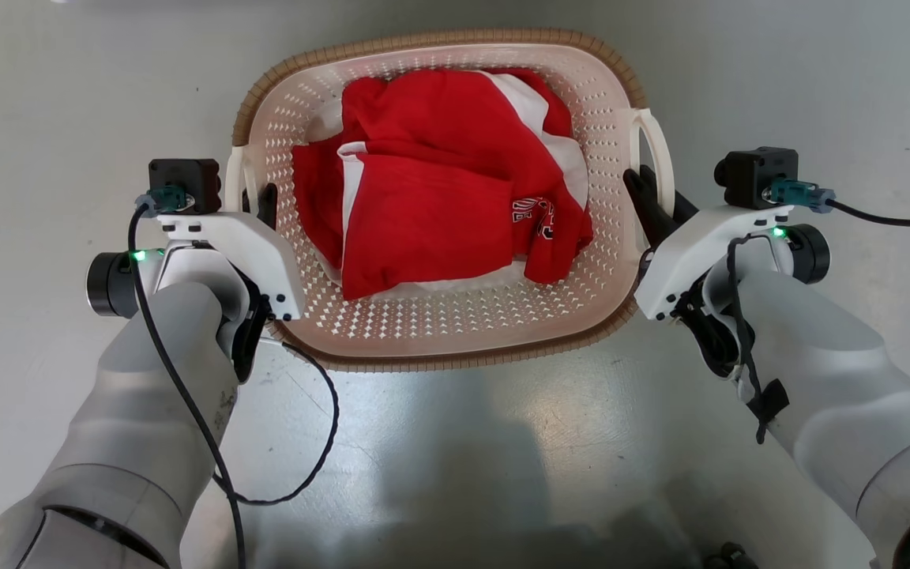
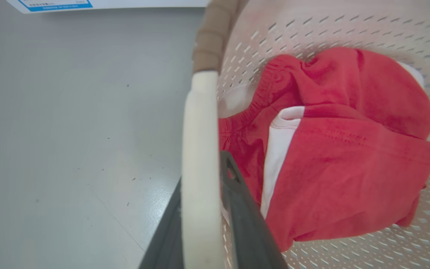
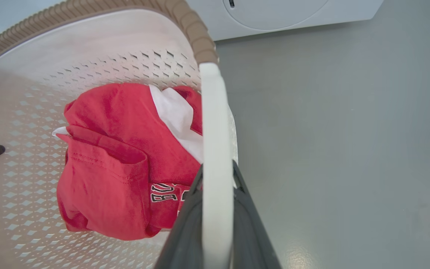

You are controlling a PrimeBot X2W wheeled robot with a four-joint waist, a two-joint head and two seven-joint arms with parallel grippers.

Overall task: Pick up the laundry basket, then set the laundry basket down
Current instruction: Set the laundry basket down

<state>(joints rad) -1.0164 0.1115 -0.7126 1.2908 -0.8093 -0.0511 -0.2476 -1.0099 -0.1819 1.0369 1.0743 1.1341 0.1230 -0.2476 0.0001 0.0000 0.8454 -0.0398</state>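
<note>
Head view: my left hand and right hand each pinch one of the loop handles of the laundry basket — uneven lifting could tilt it and slip these thin grips.

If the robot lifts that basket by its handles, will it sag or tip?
Probably stiff: the laundry basket looks like moulded perforated plastic. Likely light, holding just some red clothes. The left gripper and right gripper hold opposite handles, so it should lift level.

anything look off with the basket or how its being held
Nothing stands out: the laundry basket looks intact, red and white clothes lie inside, the left gripper clamps its left handle, the right gripper its right handle.
</note>
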